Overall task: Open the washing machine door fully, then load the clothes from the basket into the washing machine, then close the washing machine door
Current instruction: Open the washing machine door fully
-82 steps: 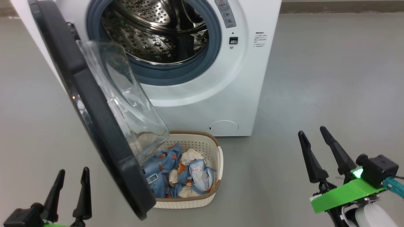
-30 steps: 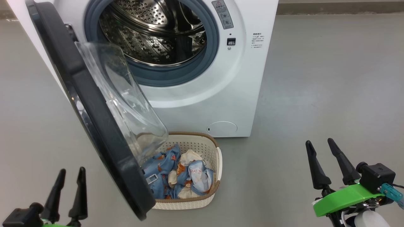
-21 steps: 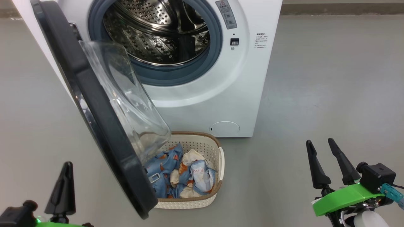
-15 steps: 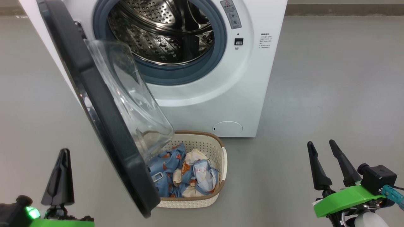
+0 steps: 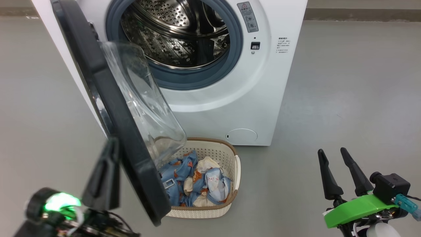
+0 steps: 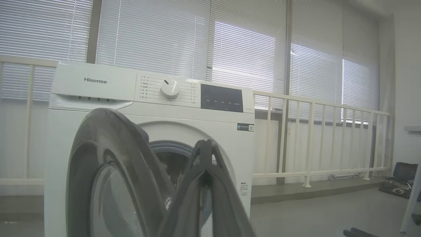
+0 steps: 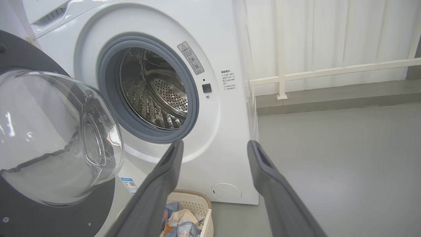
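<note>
My left gripper [image 5: 111, 149] has come up from the lower left corner and now stands just beside the outer face of the washing machine door [image 5: 107, 98]. Its two fingers are pressed together tip to tip with nothing between them. Whether it touches the door's black rim I cannot tell. My head has turned a little too, so the whole scene sits further right than before. The door hangs partly open from the left side of the washing machine [image 5: 263, 82], its clear glass bowl [image 5: 141, 98] bulging toward the opening. Behind it the grey gasket [image 5: 197, 77] rings the perforated steel drum [image 5: 177, 33]. The basket [image 5: 215, 152] stands on the floor [image 5: 345, 98] right in front of the machine, partly under the door's lower edge, and the clothes [image 5: 197, 179] lie bunched inside it. Well apart, at the lower right, my right gripper [image 5: 331, 152] hovers over the floor with its fingers spread and nothing in them
</note>
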